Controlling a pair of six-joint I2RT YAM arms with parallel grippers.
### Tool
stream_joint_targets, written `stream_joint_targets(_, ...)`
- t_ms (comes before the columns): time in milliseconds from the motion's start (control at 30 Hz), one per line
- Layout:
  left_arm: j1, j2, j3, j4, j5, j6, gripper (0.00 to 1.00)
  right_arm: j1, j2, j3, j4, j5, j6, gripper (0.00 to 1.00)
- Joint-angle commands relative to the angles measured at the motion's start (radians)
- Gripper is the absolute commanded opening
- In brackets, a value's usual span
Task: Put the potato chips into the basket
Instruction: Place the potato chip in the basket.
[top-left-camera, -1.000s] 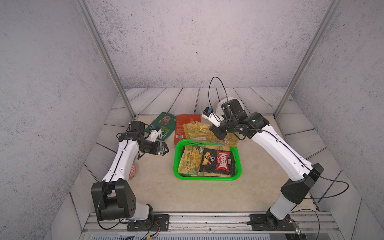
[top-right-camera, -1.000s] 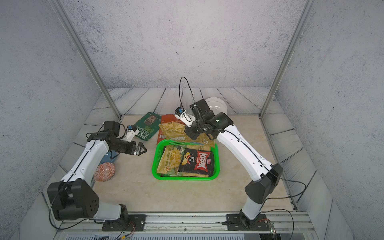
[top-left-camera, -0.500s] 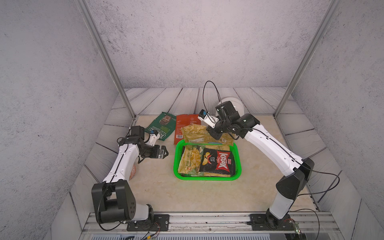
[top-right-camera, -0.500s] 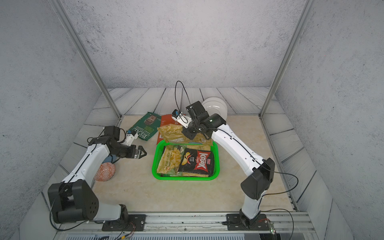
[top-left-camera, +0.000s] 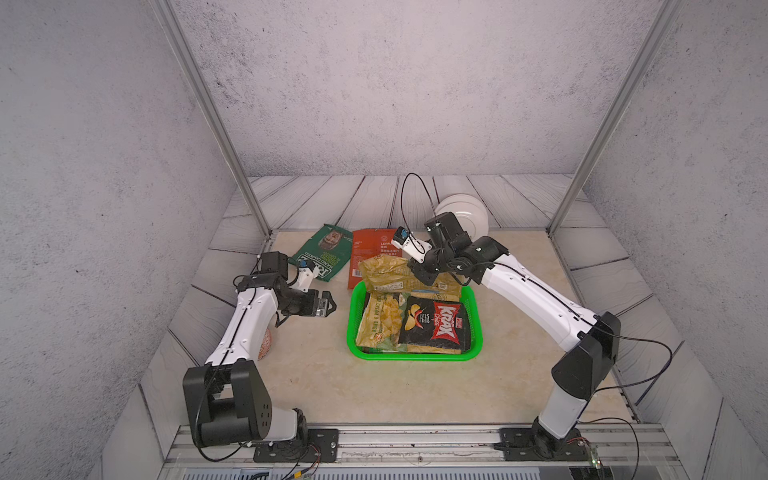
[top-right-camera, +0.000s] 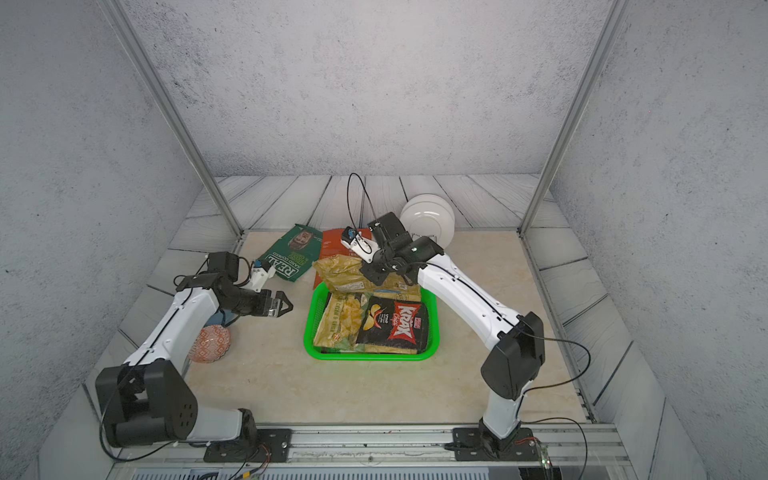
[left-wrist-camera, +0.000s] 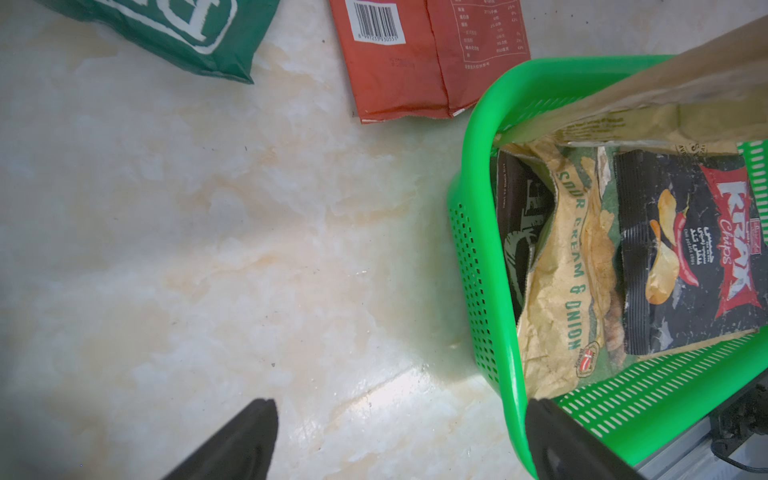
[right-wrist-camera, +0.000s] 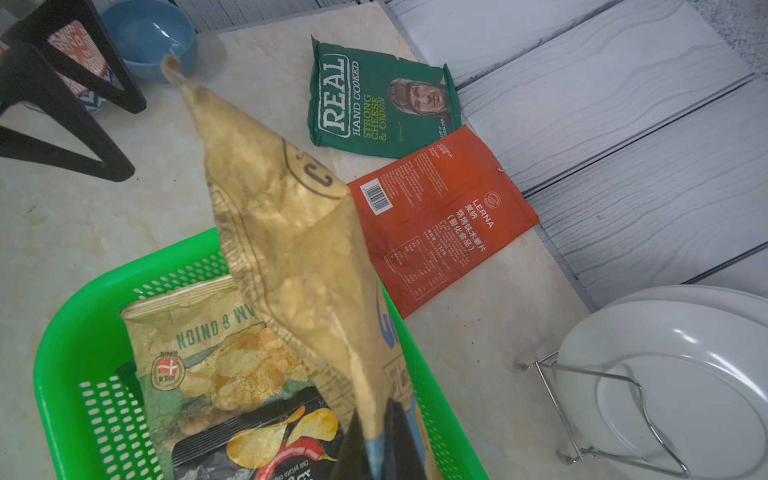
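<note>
Mustard-yellow bag (top-left-camera: 390, 274) of potato chips hangs over the far rim of the green basket (top-left-camera: 415, 356). The right gripper (top-left-camera: 422, 277) is clamped on one edge of it. The bag straddles that rim, partly above the basket and partly beyond it; whether it touches the rim is unclear. Two bags already lie flat inside: a black KRAK bag (top-left-camera: 436, 328) and, beside it, a sour cream and onion bag (top-left-camera: 380, 324). On the bench (top-left-camera: 395, 395) behind the basket, outside it, lie a dark green REAL bag (top-left-camera: 326, 253) and an orange-red bag (top-left-camera: 370, 249). The left gripper (top-left-camera: 328, 305) hovers near the basket, jaws spread wide and empty. The step in hand appears to be delivering the yellow bag. Next, it probably needs bringing over the basket's middle, lowering, then letting go, so that it does not drape across the rim.
</note>
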Motion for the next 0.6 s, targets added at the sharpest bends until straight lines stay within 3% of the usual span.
stream_joint_targets(0,0.011,-0.004,-0.012,-0.007,0.013,-0.003,0.99,0.013,-0.010,-0.043,0.091,-0.001,0.028,0.01)
stream_joint_targets(233,0.019,-0.007,-0.013,-0.008,0.017,-0.002,0.99,0.054,-0.058,-0.135,0.096,0.020,0.047,0.09)
stream_joint_targets(567,0.026,-0.004,-0.013,-0.006,0.028,0.000,0.99,0.095,-0.223,-0.280,0.086,-0.049,0.153,0.39)
